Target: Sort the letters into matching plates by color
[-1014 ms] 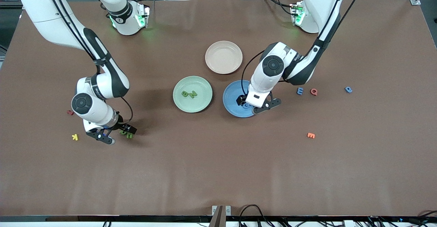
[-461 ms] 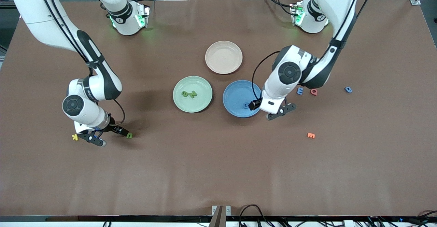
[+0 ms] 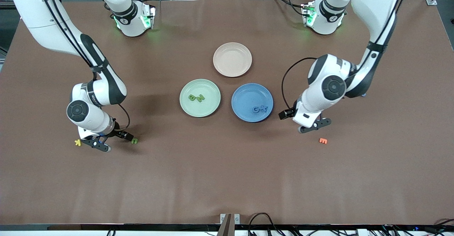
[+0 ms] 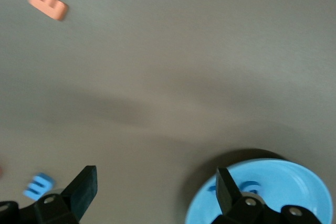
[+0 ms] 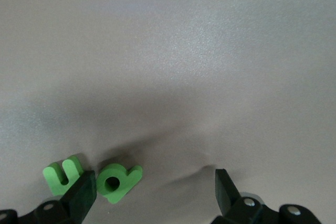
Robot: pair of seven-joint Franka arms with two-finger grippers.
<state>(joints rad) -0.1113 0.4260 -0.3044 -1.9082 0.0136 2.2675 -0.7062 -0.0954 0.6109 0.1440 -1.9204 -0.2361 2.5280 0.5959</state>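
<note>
Two green letters, U (image 5: 64, 174) and P (image 5: 118, 182), lie just beside the right claw's (image 3: 110, 142) open fingers; left claw (image 3: 308, 123), open and empty, hovers over bare desk (image 3: 227, 179).

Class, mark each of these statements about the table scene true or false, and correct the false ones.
1. The green plate holds two green letters. True.
2. The blue plate is bare. False: two blue letters lie in it.
3. The pink plate holds an orange letter. False: it holds nothing; the orange letter lies on the table near the left gripper.
4. Both grippers are open. True: neither holds anything.
5. The right gripper is over the green plate. False: it is low beside two green letters at the right arm's end.
</note>
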